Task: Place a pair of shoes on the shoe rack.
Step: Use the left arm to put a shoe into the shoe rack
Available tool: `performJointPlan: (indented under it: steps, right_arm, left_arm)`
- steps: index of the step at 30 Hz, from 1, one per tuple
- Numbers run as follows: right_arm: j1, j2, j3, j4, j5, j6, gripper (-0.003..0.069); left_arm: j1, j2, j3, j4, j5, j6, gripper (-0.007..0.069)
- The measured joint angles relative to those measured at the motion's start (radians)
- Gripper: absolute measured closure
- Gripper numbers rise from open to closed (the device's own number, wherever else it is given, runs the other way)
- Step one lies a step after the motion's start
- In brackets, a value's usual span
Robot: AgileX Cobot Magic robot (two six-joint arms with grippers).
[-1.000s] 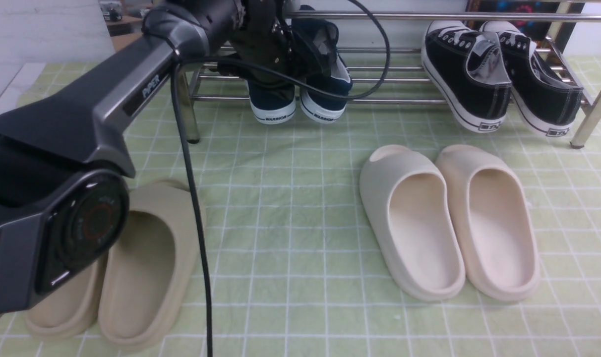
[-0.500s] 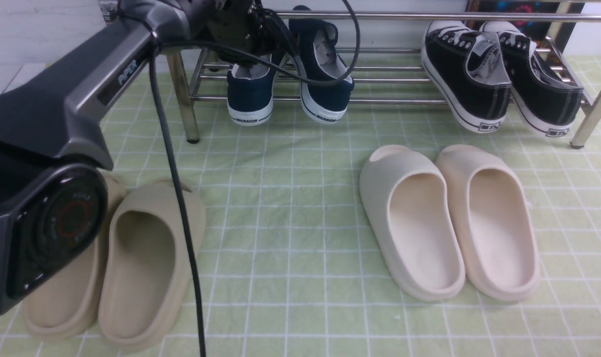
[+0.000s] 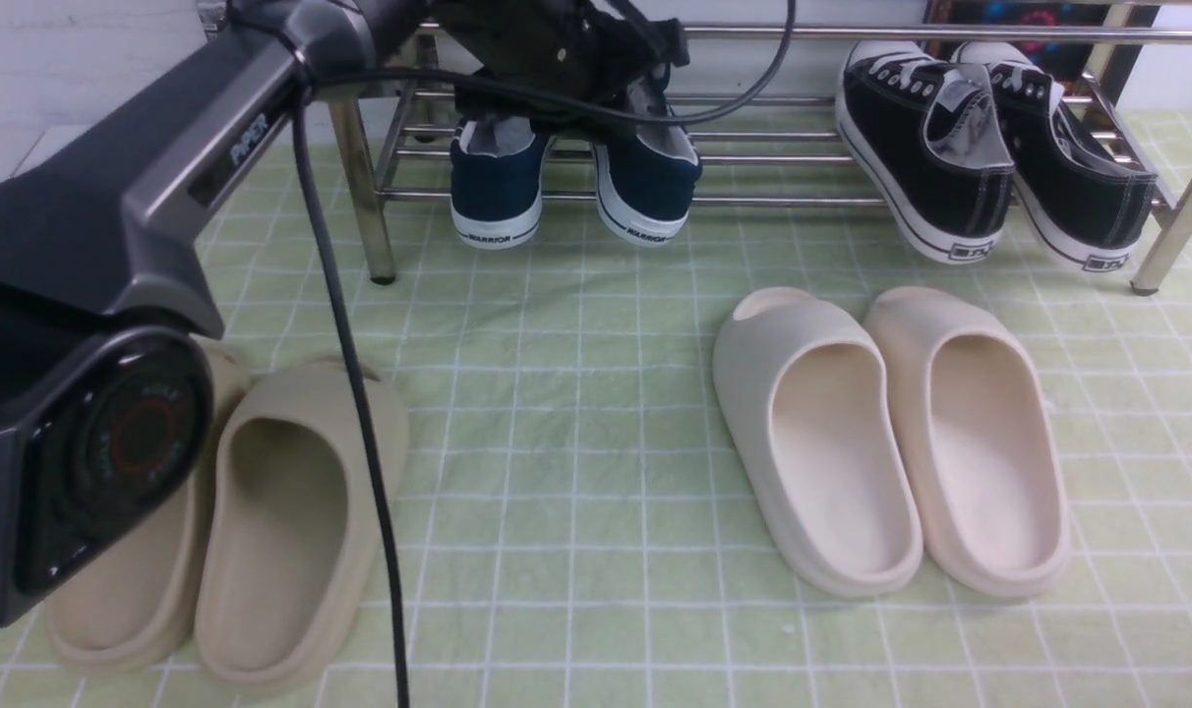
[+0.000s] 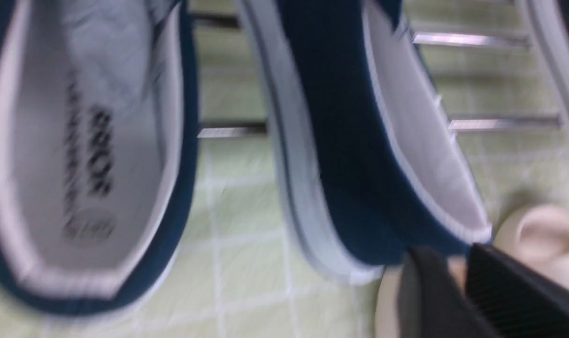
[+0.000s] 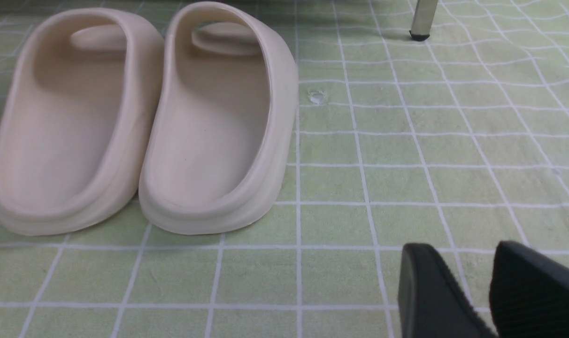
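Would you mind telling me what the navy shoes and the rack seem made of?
Navy shoes: apparently canvas, dull and sheenless, over smooth white rubbery soles. Shoe rack: probably polished metal, since its bars gleam with bright highlights.

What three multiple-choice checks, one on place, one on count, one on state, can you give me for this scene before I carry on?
1. Where are the navy slip-ons?
A. On the shoe rack, left of the black lace-up sneakers.
B. Stacked on the sneakers.
C. On the rack, right of the sneakers.

2. How many foam slides lie on the green checked cloth?
A. Two.
B. Three.
C. Four.

3. What is the right gripper holding?
A. A slide.
B. Nothing.
C. A rack bar.

Answers:
1 A: both rest on the chrome bars, heels toward the camera.
2 C: a tan pair and a cream pair.
3 B: bare cloth shows between its fingers.
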Motion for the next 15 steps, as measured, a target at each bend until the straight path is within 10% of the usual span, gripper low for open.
performJointPlan:
  steps: [6,15]
  right_arm:
    - [0.000,0.000,0.000,0.000,0.000,0.000,0.0419]
    - [0.000,0.000,0.000,0.000,0.000,0.000,0.0419]
  left_arm:
    - [0.000,0.066,0.000,-0.028,-0.149,0.000,0.0175]
    - [-0.012,0.104,0.000,-0.014,-0.206,0.077,0.0375]
